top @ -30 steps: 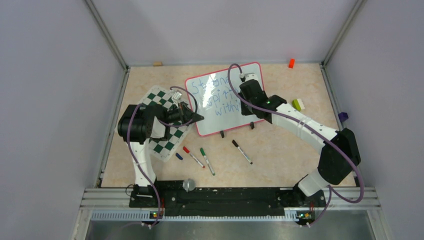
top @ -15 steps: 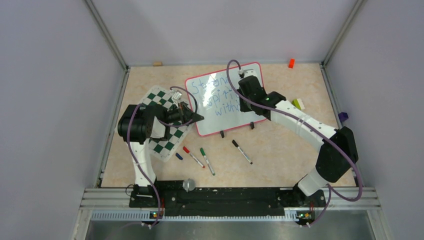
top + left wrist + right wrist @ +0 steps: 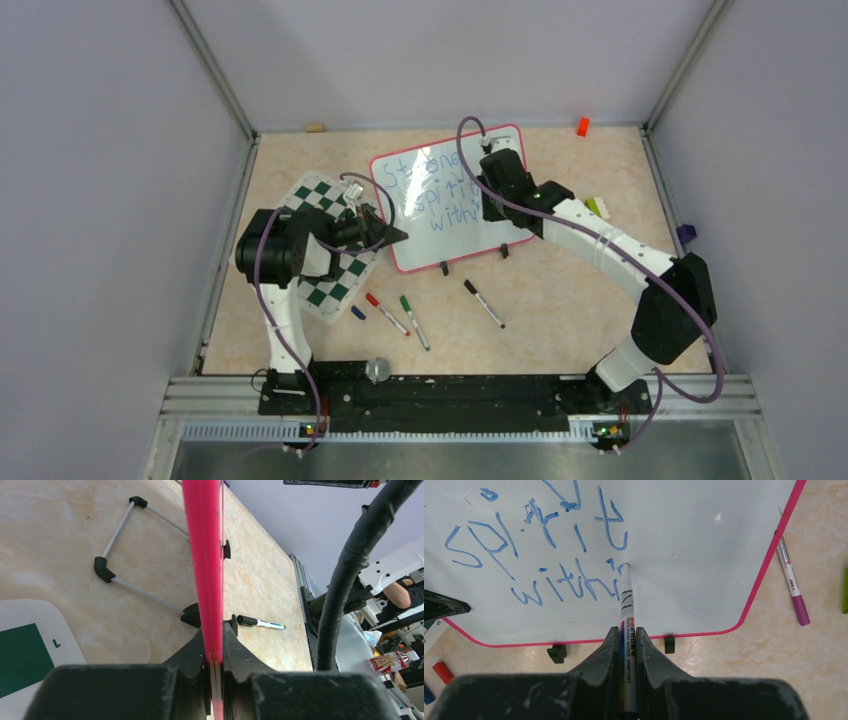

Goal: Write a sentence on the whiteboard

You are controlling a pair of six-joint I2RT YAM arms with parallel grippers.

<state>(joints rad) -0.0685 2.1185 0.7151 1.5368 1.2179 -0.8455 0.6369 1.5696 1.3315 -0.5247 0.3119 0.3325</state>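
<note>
The whiteboard, white with a red-pink frame, stands tilted at the table's middle back. The sentence in blue marker runs over three lines; the lower two read "spirit" and "within". My left gripper is shut on the board's red frame at its near-left edge, jaws pinching it. My right gripper is shut on a silver whiteboard marker. The marker's tip touches the board at the end of "within", ahead of the right gripper.
A green-and-white checkered mat lies under my left arm. Red, green and black markers lie in front of the board. A magenta marker and a green block lie to its right. An orange block sits at the back.
My right gripper has shifted slightly right and away along the third line, and the blue word there has grown longer. The left arm has not moved.
</note>
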